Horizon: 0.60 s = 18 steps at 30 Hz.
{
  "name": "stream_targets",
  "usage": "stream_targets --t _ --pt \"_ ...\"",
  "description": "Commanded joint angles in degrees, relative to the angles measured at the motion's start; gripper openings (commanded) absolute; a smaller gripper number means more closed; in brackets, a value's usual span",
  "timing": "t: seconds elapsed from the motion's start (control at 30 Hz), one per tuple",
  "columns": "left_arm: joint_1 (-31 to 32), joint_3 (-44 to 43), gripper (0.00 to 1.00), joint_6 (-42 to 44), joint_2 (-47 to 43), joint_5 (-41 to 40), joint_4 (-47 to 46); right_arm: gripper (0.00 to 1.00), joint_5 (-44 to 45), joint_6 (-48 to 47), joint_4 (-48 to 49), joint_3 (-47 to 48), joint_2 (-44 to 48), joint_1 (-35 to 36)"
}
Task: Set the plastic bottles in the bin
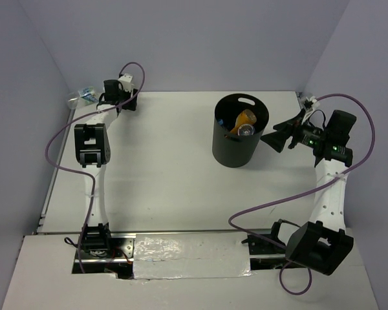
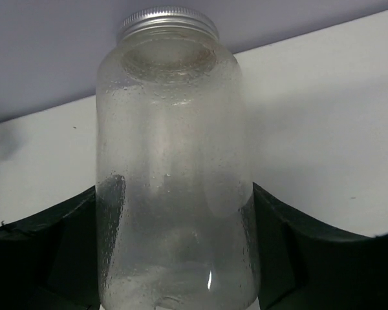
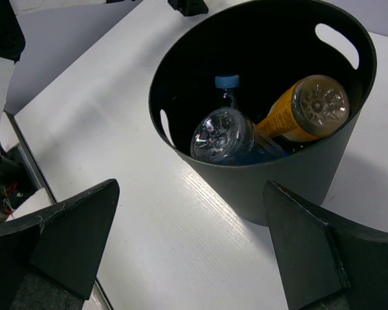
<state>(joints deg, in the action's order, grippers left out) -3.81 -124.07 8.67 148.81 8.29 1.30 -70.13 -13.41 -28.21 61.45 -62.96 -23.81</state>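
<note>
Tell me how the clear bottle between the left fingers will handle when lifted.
The clear bottle looks empty, so probably light. Its smooth round wall, beaded with droplets, may slip or turn in the left gripper. Clear plastic could dent under a hard squeeze.

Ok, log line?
left gripper: around clear silver-capped plastic bottle | right gripper: open beside black plastic bin | in bin: orange bottle, blue-capped bottle

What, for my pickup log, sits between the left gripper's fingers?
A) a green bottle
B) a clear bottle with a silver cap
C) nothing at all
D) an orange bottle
B: the left wrist view shows a silver-capped clear bottle filling the gap of the left gripper, a dark finger against each side, while the orange bottle already lies in the bin.
</note>
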Motion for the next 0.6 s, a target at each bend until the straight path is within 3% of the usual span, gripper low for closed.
stream_targets --t 0.0,0.07,0.17,0.23,0.27,0.33,0.37,0.4,0.43,0.47,0.53,0.57 --pt "-0.3 3.0 0.46 -2.3 -5.7 2.9 -1.6 1.00 -1.7 -0.8 -0.2 1.5 2.0 -0.9" --pt "-0.2 5.1 0.30 -6.5 -9.5 5.4 -3.6 1.00 -1.9 -1.1 -0.4 1.2 2.8 -1.0" --pt "-0.1 7.1 0.25 -15.1 -14.9 13.0 -5.0 1.00 -1.9 -0.7 0.1 0.8 3.9 -0.9" --pt "0.2 10.5 0.24 -20.9 -17.9 22.3 -10.0 1.00 -1.8 0.5 0.8 0.6 4.3 -0.4" --pt "0.3 12.1 0.23 -28.4 -20.7 26.2 -12.9 1.00 -0.5 0.8 0.9 0.8 4.3 0.2" --pt "0.6 18.1 0.21 -39.8 -22.8 40.1 -29.9 1.00 2.3 0.7 -0.4 2.1 4.2 4.2" --pt "0.9 20.1 0.16 -53.5 -24.1 43.5 -37.3 1.00 3.8 0.1 -1.2 2.7 4.2 6.2" --pt "1.3 21.7 0.15 -60.6 -24.6 46.0 -45.3 1.00 7.4 -0.4 -3.1 3.4 4.1 8.6" --pt "2.3 24.8 0.14 -66.6 -25.1 49.1 -60.6 1.00 9.7 0.0 -3.6 4.7 4.1 11.2" --pt "2.8 26.1 0.14 -78.1 -25.8 49.9 -68.0 1.00 11.6 1.0 -3.5 5.2 4.2 16.4" --pt "5.4 27.7 0.14 -88.7 -26.2 51.0 -86.7 0.99 13.9 6.9 -0.2 6.0 4.2 20.4" --pt "6.2 27.7 0.13 -97.4 -26.5 50.9 -91.5 0.99 14.5 10.0 2.1 5.9 4.2 23.5"
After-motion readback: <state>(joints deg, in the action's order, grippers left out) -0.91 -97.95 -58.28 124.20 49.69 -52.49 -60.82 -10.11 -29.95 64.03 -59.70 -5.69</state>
